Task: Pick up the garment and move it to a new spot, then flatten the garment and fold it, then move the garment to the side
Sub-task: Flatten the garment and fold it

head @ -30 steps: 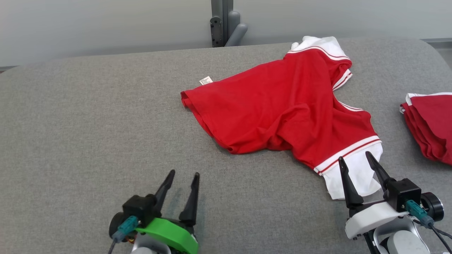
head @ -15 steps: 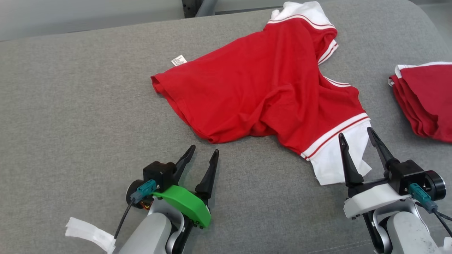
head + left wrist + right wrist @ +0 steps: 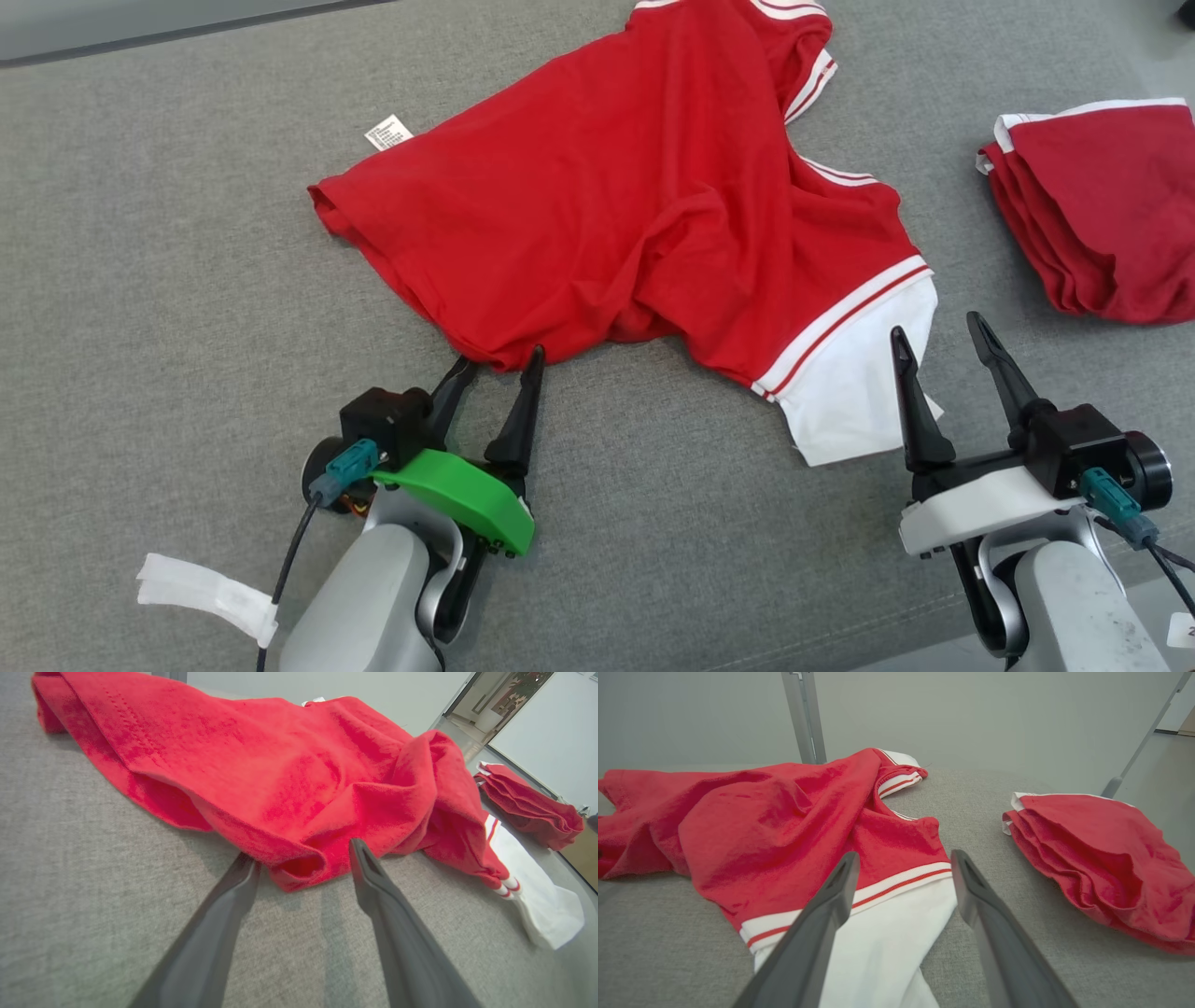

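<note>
**Head view.** Fingers (image 3: 521, 411) of my left gripper (image 3: 499, 357) stand spread w/ a fold of cloth between them, tips at the near hem of the red garment (image 3: 607, 205). My right gripper (image 3: 935, 325), likewise spread, straddles the right edge of the garment's white sleeve (image 3: 854, 392). The garment lies crumpled at centre on the grey padded surface (image 3: 168, 280), w/ a label (image 3: 387, 133) at its far-left corner. A folded red pile (image 3: 1092, 215) sits apart, far right.

**Left wrist view.** My two fingers flank a rolled fold of hem (image 3: 299, 868). The left tip is tucked just under the cloth edge; actual contact can't be told.

**Right wrist view.** My fingers are apart, the left one over the white sleeve and the right one at its edge. The red body lies beyond and the pile is to the right.
</note>
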Motion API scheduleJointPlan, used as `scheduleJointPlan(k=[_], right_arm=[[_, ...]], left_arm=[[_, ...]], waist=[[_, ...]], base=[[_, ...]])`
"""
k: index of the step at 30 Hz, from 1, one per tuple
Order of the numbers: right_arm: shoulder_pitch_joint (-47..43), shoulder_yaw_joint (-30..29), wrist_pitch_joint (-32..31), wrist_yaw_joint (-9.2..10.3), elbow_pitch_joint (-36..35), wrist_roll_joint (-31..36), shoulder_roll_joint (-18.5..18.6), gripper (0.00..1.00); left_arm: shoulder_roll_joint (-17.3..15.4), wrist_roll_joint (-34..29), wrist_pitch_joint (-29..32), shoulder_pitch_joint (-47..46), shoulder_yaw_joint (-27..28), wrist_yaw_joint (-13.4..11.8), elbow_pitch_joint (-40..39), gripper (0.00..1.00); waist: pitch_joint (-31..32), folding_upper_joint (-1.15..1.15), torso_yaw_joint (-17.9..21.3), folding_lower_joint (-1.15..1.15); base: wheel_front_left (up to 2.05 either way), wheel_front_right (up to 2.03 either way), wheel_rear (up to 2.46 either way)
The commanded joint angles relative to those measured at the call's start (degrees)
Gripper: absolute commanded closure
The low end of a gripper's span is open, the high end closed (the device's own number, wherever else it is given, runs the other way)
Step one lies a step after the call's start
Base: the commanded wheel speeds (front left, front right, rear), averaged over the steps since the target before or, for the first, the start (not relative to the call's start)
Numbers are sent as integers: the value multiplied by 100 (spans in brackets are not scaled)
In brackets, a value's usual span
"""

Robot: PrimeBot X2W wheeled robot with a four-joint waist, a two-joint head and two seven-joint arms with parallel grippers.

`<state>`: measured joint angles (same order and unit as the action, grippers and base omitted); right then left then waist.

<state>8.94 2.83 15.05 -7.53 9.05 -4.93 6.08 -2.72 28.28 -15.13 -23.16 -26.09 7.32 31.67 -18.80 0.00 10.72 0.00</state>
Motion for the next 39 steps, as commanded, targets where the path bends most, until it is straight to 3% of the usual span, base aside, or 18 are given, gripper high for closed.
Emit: scheduleJointPlan(k=[1,6,13,18,22,30,38,39], right_arm=[[74,-38,17,9,-14,-37,-18,0],[-64,-208,17,9,71,-96,-53,0],[-353,-468,17,9,413,-210,-80,0],[-554,-513,18,9,675,-303,-140,0],[-566,-483,17,9,774,-343,-191,0],[-243,-295,18,9,809,-275,-165,0],[101,-174,18,9,797,-289,-121,0],[111,-184,17,9,811,-288,-122,0]], left_arm=[[-34,-87,0,-43,87,26,-87,100],[-33,-284,0,189,419,25,-560,100],[-32,-540,-1,896,713,25,-1374,100],[-31,-669,0,1457,877,23,-1505,100],[-34,-756,-1,1596,868,22,-1397,100],[-89,-911,0,1047,967,21,-761,100],[-160,-1105,39,-394,1127,-74,952,100],[-159,-1113,50,-588,1124,-99,1205,91]], waist=[[-67,0,56,0],[136,0,-175,0],[923,0,-1023,0],[1268,0,-1542,0],[1260,0,-1725,0],[751,0,-1324,0],[247,0,-554,0],[240,0,-491,0]], base=[[0,0,0],[0,0,0],[0,0,0],[0,0,0],[0,0,0],[0,0,0],[0,0,0],[0,0,0]])
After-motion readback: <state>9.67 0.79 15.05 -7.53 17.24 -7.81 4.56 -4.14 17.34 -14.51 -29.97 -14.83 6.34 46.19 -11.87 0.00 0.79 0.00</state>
